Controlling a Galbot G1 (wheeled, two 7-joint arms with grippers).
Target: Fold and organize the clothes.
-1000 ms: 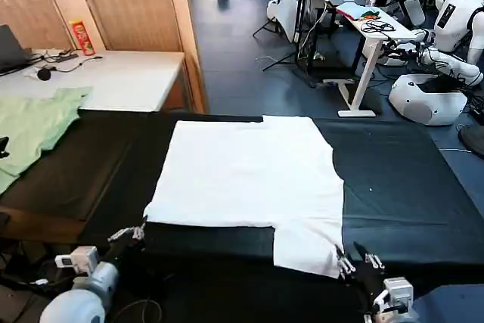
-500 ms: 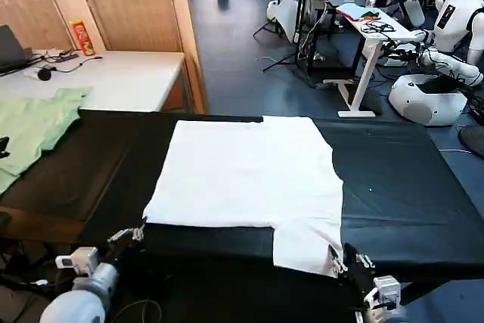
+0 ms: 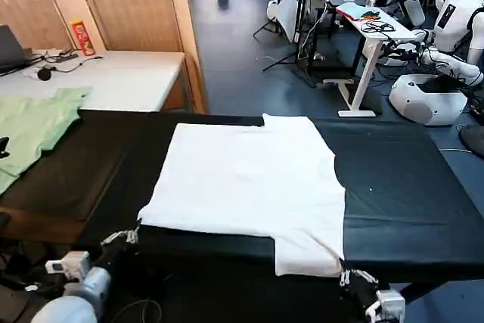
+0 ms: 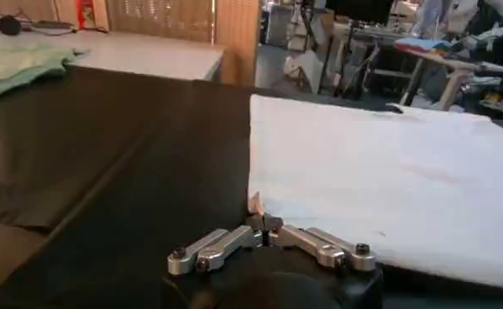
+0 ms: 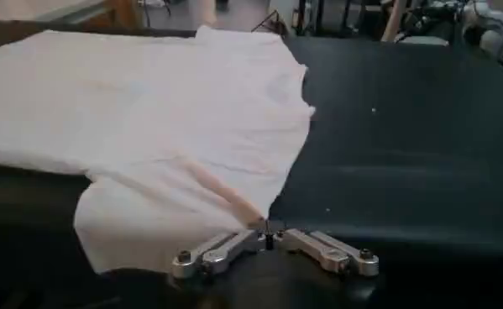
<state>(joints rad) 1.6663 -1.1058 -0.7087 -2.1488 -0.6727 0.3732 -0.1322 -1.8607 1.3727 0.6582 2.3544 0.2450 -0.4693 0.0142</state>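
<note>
Both arms have drawn back toward me since a second ago, and the white T-shirt (image 3: 249, 187) has come with them: its near edge now sits closer to the front lip of the black tabletop (image 3: 401, 194), and the near right flap hangs lower over that edge than before. From the head camera I see the shirt lying spread flat, plain side up, in the middle of the tabletop. My left pincer (image 3: 121, 237) is at the shirt's near left corner; in the left wrist camera its fingers are closed together on that corner of cloth (image 4: 264, 222). My right pincer (image 3: 349, 277) is at the near right corner of the flap, and the right wrist camera shows it pinched shut on the fabric there (image 5: 266, 231), with a ridge of cloth running up from the grip. A pale green garment (image 3: 30, 130) lies apart at the far left of the tabletop.
</note>
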